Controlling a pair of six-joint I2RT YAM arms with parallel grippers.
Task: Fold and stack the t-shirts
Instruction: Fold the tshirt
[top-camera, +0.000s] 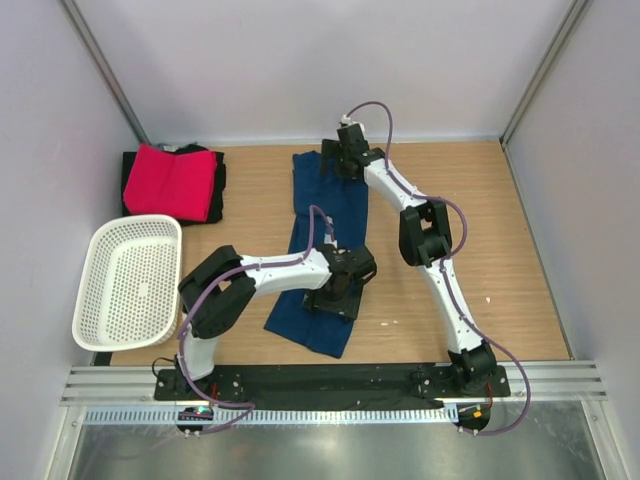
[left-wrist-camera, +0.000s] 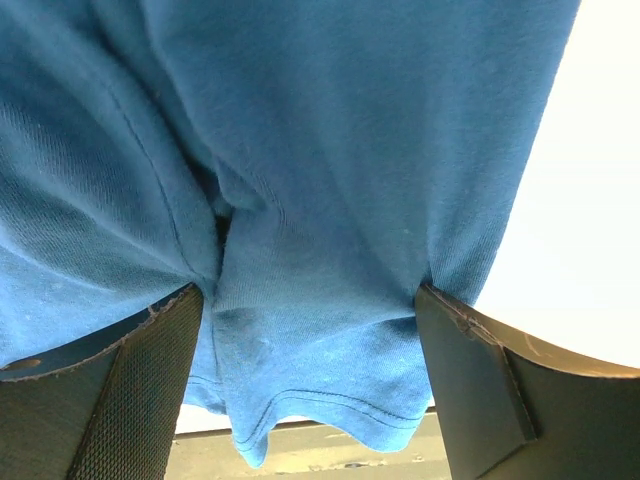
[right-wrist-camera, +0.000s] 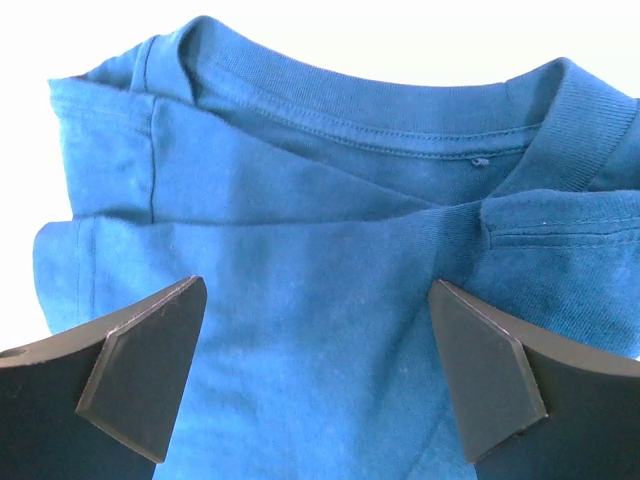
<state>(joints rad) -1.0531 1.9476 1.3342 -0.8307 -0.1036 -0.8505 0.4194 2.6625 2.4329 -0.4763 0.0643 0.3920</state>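
Two arms, three tees (one spread), one basket

**Two slim white arms with black joints, trailed by purple cables**

The left arm and right arm share white tubular links and chunky black joint housings. Their black bases sit on a long black mounting plate, and a thin purple cable loops along each. The left gripper has dark flat fingers, one faced with a fine mesh-textured pad and frayed along its edge. The right gripper has matte charcoal, wedge-tipped fingers.
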